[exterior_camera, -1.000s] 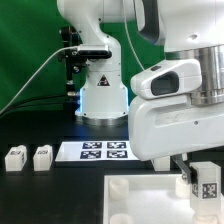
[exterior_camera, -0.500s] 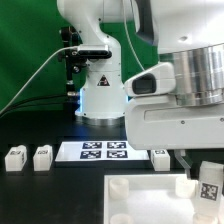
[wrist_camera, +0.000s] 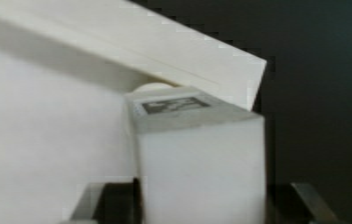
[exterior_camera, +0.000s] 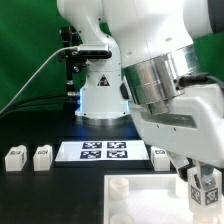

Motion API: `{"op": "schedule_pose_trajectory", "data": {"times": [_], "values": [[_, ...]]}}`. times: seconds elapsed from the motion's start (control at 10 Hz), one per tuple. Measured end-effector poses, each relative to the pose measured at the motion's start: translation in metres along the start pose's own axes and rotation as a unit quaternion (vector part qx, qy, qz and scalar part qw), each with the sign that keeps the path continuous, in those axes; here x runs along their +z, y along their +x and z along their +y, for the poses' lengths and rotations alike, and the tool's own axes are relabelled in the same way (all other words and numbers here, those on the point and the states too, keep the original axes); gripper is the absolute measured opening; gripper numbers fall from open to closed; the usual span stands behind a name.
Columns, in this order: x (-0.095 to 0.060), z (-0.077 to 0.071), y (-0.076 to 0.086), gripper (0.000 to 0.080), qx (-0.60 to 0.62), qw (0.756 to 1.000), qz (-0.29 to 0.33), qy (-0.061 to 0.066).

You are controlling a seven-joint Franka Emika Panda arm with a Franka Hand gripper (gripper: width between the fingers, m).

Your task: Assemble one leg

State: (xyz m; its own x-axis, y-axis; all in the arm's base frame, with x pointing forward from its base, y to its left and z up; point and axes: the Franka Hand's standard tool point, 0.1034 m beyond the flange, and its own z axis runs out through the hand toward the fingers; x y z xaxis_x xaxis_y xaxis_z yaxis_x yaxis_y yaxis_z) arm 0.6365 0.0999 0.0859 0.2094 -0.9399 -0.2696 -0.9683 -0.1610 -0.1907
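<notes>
Gripper [exterior_camera: 204, 181] clamped on the leg [wrist_camera: 199, 150] — leg upright between its fingers

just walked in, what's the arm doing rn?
The Panda's gripper is shut on one leg and holds it at the corner of the white panel on the exterior view's right. The wrist view shows the leg right at the panel's edge; whether it is seated yet, I cannot tell. Two loose legs sit at the exterior view's left, and a third leg sits beside the marker board.
</notes>
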Motion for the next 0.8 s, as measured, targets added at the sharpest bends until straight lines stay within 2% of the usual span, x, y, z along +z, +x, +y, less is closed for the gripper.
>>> {"op": "schedule_pose_trajectory", "data": {"times": [0.1, 0.2, 0.3, 0.4, 0.5, 0.6, 0.8], "values": [[0.0, 0.0, 0.0, 0.031, -0.011, 1.0, 0.0, 0.0], [0.001, 0.0, 0.0, 0.0408, -0.031, 1.0, 0.0, -0.001], [0.001, 0.001, 0.0, 0.0408, -0.03, 1.0, 0.0, -0.001], [0.001, 0.001, -0.001, 0.0574, -0.066, 0.998, 0.003, -0.004], [0.002, 0.0, -0.007, 0.0632, -0.177, 0.984, 0.015, -0.014], [0.002, -0.001, -0.012, 0.0632, -0.249, 0.968, 0.02, -0.024], [0.002, 0.0, -0.008, 0.0646, -0.337, 0.941, 0.018, -0.027]]}}
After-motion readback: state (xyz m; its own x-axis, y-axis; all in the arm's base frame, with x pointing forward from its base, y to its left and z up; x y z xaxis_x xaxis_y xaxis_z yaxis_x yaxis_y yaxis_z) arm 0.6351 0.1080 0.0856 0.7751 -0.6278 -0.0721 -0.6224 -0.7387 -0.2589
